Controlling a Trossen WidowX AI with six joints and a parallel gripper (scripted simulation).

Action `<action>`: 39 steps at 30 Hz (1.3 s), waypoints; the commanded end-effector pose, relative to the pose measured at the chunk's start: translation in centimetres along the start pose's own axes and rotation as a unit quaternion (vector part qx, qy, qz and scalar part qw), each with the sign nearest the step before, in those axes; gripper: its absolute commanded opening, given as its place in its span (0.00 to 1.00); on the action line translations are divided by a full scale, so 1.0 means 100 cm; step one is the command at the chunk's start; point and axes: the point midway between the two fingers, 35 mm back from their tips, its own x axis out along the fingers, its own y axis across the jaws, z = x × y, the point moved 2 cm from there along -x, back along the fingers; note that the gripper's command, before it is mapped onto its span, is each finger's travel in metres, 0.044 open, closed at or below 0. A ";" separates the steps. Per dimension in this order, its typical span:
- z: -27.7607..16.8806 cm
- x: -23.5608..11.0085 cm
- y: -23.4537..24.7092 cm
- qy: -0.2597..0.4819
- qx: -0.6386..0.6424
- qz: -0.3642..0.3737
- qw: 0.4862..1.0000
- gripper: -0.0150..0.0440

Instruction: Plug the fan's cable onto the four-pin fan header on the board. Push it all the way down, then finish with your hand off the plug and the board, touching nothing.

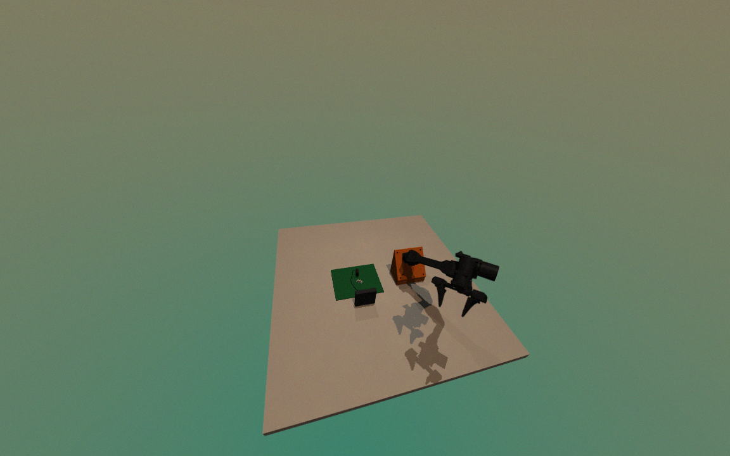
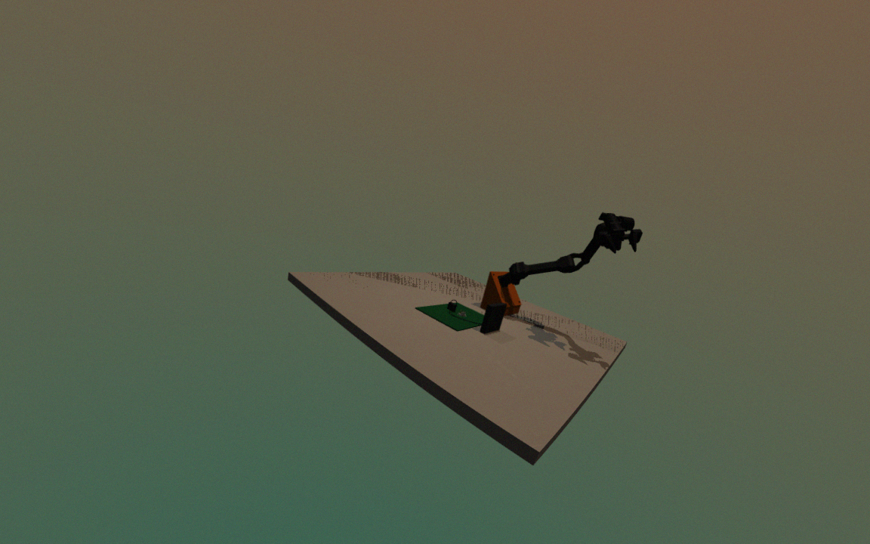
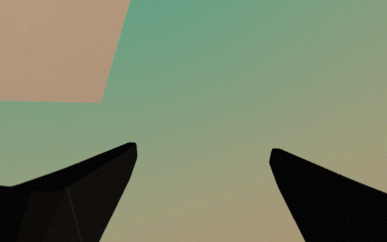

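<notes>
Wide apart stand the two dark fingers of the claw [image 1: 451, 301] in the top view, right of centre, with nothing between them. It hangs from a black arm [image 1: 433, 262] that reaches rightward from an orange base block [image 1: 409, 266], and it sits over the right part of the tan table [image 1: 310, 363]. Left of the base lies the green circuit board [image 1: 356, 282], flat on the table and well apart from the claw. A thin cable [image 1: 353, 278] curls on the board to a small dark upright plug [image 1: 357, 272] near its middle; whether that plug is seated on the header is too small to tell. The black fan [image 1: 365, 297] stands at the board's lower right edge, touching or just beside it. The arm's shadow [image 1: 421, 340] falls on the table below the base.

From the exterior view, the claw [image 2: 633, 239] is raised high, right of centre, far above the table [image 2: 492, 392]. The arm [image 2: 546, 265] climbs up and right from the base block [image 2: 498, 291]. The board [image 2: 448, 316] lies left of the base, with the fan [image 2: 492, 317] upright at its right corner.

At the wrist, only the two fingers show at the lower edge, spread wide with bare background between. A corner of the table [image 3: 46, 50] fills the upper left.
</notes>
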 end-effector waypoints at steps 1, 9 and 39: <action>0.000 0.000 0.000 0.000 0.000 0.000 1.000 0.98; -0.023 0.002 0.024 0.011 0.049 -0.007 0.999 1.00; -0.096 0.019 0.457 0.178 0.561 0.205 0.782 1.00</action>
